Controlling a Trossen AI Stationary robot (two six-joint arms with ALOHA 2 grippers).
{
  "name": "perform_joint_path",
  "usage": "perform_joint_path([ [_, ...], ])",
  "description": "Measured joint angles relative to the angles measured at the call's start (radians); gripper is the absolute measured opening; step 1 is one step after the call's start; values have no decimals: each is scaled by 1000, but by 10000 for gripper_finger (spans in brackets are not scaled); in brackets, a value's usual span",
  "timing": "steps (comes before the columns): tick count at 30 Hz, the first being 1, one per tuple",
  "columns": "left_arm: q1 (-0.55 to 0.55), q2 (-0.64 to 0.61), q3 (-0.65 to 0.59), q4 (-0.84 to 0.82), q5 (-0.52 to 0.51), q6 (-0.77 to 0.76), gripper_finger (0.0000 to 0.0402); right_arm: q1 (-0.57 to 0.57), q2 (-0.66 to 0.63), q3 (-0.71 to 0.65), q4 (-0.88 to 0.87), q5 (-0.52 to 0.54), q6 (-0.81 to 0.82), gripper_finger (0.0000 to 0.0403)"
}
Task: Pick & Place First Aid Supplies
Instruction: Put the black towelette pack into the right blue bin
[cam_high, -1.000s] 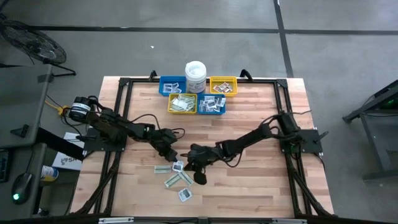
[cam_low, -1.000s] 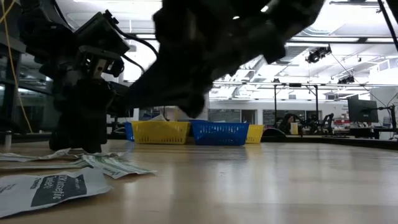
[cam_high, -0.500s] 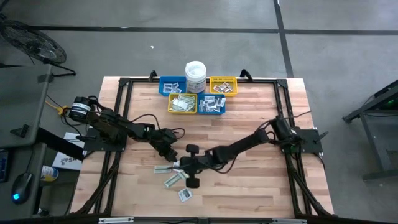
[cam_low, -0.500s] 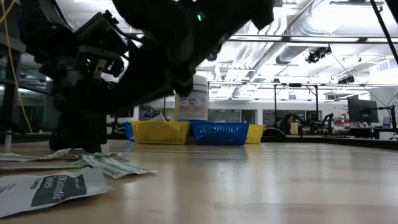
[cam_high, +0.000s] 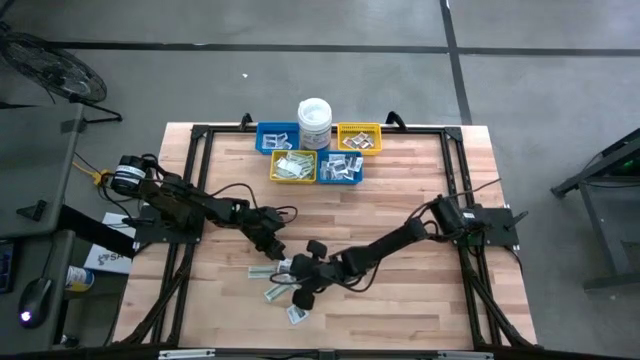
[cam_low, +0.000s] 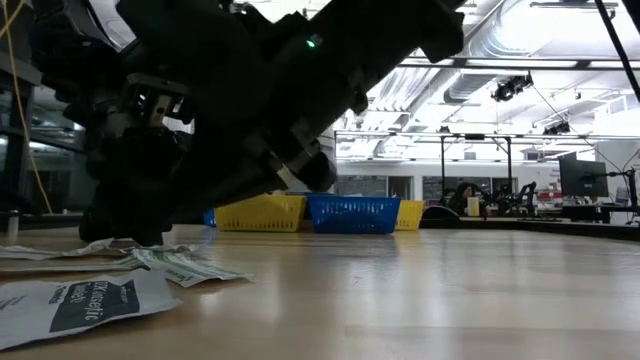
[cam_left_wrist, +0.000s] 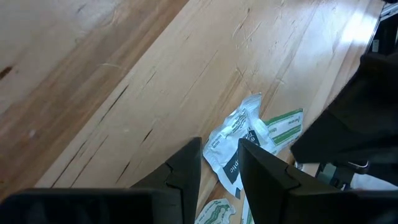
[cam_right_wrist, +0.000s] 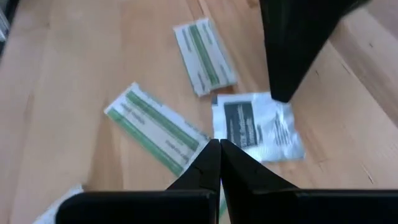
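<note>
Both end effectors over the loose packets (cam_high: 285, 283)
Left end effector (cam_left_wrist: 219, 163) narrowly parted, empty, above a white packet (cam_left_wrist: 239, 142); right end effector (cam_right_wrist: 219, 149) pinched closed at its 4 o'clock.

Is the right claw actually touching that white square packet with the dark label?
Cannot tell. In the right wrist view the right gripper, fingers shut, points at the white square packet's edge, but neither contact nor a gap shows plainly; the high view hides it under the arm.
</note>
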Motion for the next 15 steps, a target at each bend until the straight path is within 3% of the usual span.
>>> perform_joint_path([
  [15, 0, 0, 0, 0, 0, 0, 111, -2, 40, -4, 27, -35, 45, 0],
])
